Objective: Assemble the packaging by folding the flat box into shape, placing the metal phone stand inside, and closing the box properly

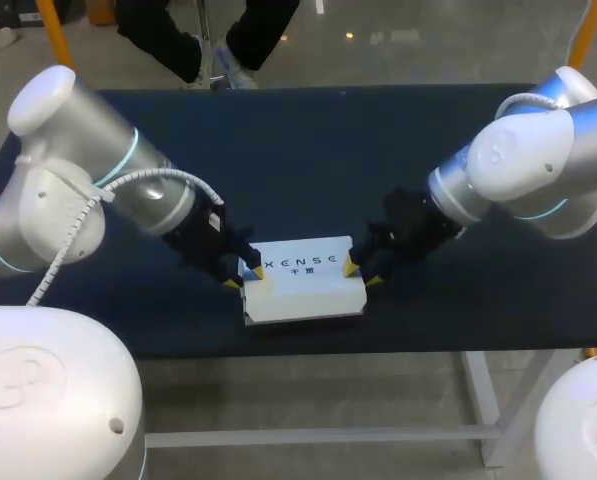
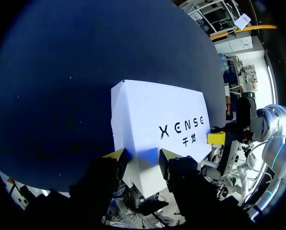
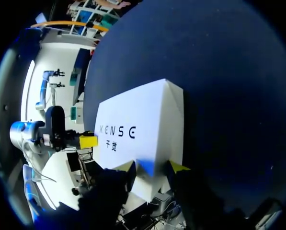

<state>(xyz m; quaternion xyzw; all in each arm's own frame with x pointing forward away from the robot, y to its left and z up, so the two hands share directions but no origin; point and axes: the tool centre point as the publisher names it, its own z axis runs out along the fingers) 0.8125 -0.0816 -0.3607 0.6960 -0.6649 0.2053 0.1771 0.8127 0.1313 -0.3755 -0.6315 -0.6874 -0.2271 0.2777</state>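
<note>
A white printed box (image 1: 303, 285) lies closed and flat-topped on the dark blue table (image 1: 308, 160), near its front edge. My left gripper (image 1: 246, 277) is at the box's left end and my right gripper (image 1: 361, 273) at its right end. In the left wrist view the box (image 2: 157, 115) stretches ahead of my left gripper (image 2: 143, 155), whose open yellow tips lie against its near end. The right wrist view mirrors this: my right gripper (image 3: 152, 166) is open, its tips on the near end of the box (image 3: 143, 120). No metal phone stand is visible.
The table's front edge (image 1: 308, 352) runs just below the box. Bare blue table surface extends behind the box and to both sides. The opposite arm's yellow fingertip (image 2: 216, 138) shows at the box's far end.
</note>
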